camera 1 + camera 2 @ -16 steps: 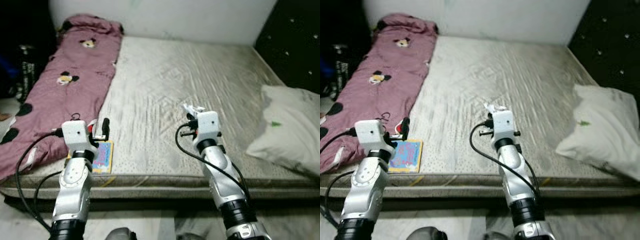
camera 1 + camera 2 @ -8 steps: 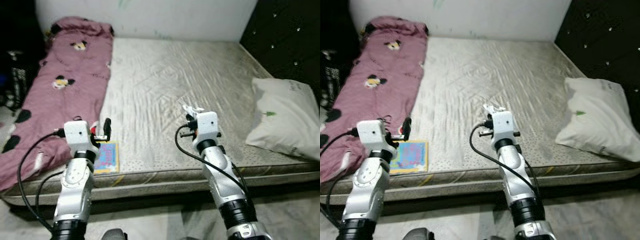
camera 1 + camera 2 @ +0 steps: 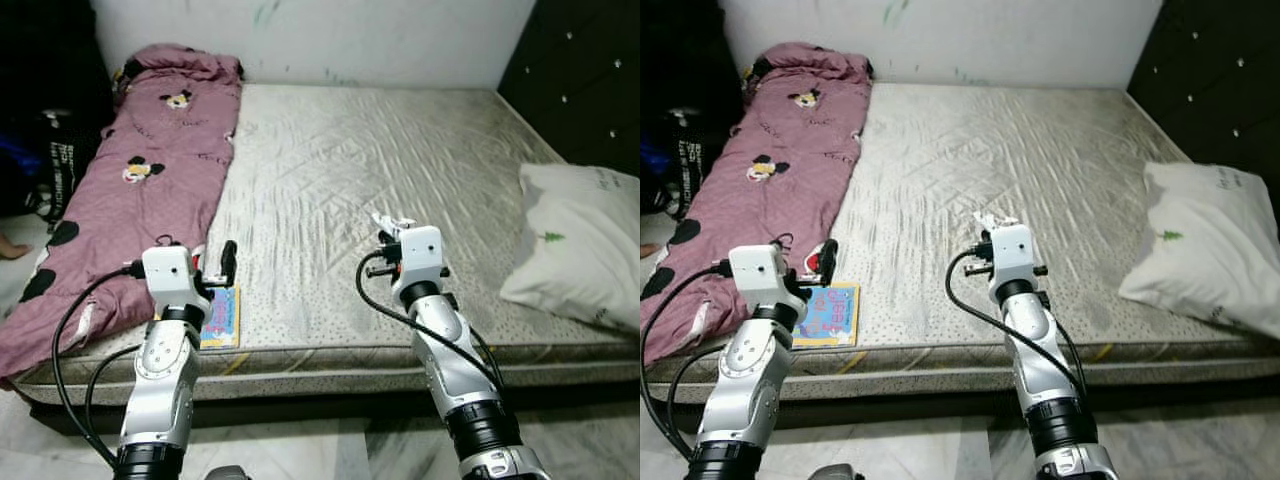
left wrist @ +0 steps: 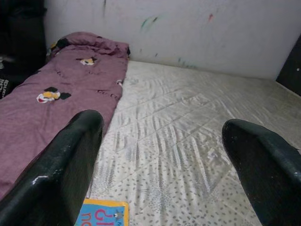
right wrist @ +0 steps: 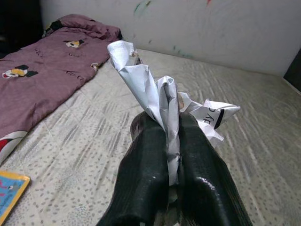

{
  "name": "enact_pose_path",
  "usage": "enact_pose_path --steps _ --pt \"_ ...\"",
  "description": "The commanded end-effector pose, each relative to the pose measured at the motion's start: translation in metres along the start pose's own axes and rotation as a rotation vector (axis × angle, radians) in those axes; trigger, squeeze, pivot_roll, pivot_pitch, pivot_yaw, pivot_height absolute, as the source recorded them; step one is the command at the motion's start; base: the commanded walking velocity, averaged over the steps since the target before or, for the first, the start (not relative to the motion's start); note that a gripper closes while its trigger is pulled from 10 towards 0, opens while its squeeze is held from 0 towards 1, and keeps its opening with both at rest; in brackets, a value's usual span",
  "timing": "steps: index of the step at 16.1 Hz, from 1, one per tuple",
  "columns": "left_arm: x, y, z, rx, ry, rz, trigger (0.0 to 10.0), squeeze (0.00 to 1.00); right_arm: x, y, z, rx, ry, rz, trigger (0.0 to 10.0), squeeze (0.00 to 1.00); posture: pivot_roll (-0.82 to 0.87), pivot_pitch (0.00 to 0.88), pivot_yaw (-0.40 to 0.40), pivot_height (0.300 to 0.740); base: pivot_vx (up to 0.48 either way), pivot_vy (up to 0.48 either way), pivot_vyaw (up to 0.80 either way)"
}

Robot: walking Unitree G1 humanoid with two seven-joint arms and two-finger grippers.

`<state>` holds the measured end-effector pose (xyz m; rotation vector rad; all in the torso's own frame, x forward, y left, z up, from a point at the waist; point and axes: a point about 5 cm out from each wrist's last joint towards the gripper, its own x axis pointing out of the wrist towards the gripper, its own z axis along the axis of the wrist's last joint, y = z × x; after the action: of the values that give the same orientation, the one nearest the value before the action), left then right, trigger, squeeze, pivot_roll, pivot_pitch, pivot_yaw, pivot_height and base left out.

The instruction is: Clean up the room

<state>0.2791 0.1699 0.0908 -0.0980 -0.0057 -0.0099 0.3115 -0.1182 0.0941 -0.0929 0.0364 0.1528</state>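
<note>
Camera view shifts between frames: bed edge sits at a slightly different angle now, so the robot has turned or stepped; objects on the bed appear unmoved. Large grey quilted mattress [image 3: 380, 170] carries a maroon cartoon-print blanket [image 3: 140, 180] along its left side and a white pillow [image 3: 580, 250] at right. Small colourful picture book [image 3: 220, 318] lies at the near edge, just beside the left end effector [image 3: 226, 262], fingers spread wide, empty. Right end effector [image 5: 164, 141] is clamped on crumpled white paper [image 5: 160, 94], held above the mattress. Judgement: trash in hand, disposal pending.
</note>
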Motion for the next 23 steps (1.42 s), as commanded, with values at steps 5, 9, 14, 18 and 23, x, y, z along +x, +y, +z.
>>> enact_pose_path --steps 5,9,14,18,23 --pt "0.0001 0.0013 0.0024 0.005 -0.005 0.003 10.0 0.0 0.0014 -0.0011 0.001 0.011 0.001 -0.004 10.0 0.0 0.09 0.0 -0.057 0.74 0.319 0.0 0.0" --pt "0.0004 0.0027 0.0002 -0.002 0.012 0.022 10.0 0.0 0.002 -0.0025 0.0005 0.02 0.005 -0.013 10.0 0.0 0.09 0.0 -0.055 0.74 0.143 0.0 0.0" --pt "0.0008 0.0018 0.0005 -0.006 0.008 0.017 10.0 0.0 0.002 -0.0038 0.0 0.025 0.006 -0.022 10.0 0.0 0.09 0.0 -0.055 0.74 0.0 0.0 0.0" --pt "0.0009 0.001 0.0003 -0.009 0.011 0.012 10.0 0.0 0.0021 -0.0042 -0.0001 0.023 0.007 -0.02 10.0 0.0 0.09 0.0 -0.057 0.74 0.0 0.337 0.0" --pt "0.0014 0.0008 0.0 -0.003 0.014 0.011 10.0 0.0 0.0029 -0.0041 -0.0012 0.017 0.018 -0.024 10.0 0.0 0.09 0.0 -0.055 0.74 0.0 0.48 0.0"
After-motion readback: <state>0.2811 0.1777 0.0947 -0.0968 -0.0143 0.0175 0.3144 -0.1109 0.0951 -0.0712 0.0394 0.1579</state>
